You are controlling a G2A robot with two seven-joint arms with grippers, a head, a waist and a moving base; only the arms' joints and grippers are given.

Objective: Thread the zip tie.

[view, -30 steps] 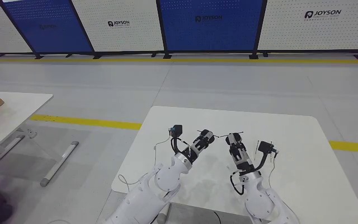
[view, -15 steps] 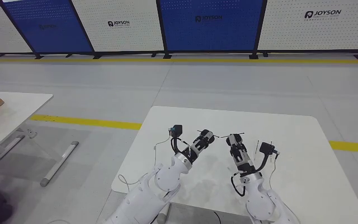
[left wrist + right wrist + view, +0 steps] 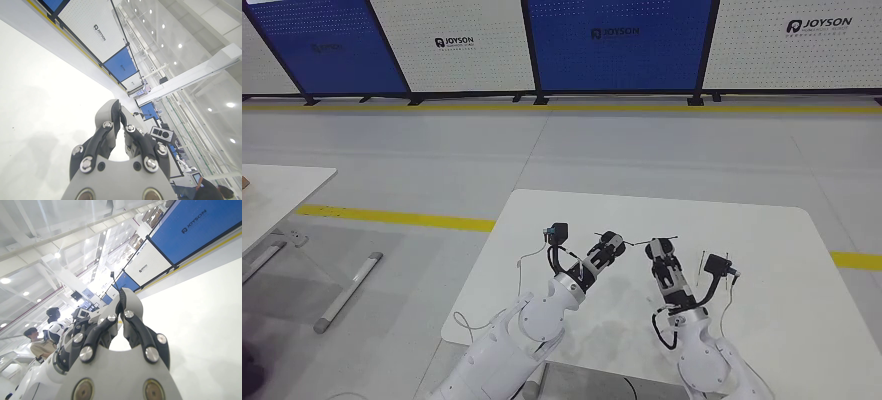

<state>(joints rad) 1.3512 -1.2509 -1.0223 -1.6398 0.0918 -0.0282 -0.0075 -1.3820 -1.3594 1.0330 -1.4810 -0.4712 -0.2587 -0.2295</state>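
Right end effector (image 3: pixel 122 295) is clenching on the zip tie (image 3: pixel 114 281), with the black strap pinched at the very tips of its pads. A short length of the tie is sticking out past the fingertips and rising away from the counter (image 3: pixel 198 306). Its small square head is sitting at the free end, up in the air. In the top view the tie is showing as a thin dark line across the tip of the right end effector (image 3: pixel 655 247), over the counter's middle; whether it is touching anything else there, cannot tell. Left end effector (image 3: pixel 119 110) is also clenching, its black pads (image 3: pixel 115 111) meeting along their length. Nothing is showing between them in the left wrist view. In the top view both end effectors are hanging over the counter's far half, side by side and near each other but apart. The left one (image 3: pixel 609 241) is sitting toward the counter's left side, the right one nearer its centre. Blue and white panels (image 3: pixel 617 45) are standing well beyond the counter's far edge, and a yellow line (image 3: pixel 542 107) is running along their foot.
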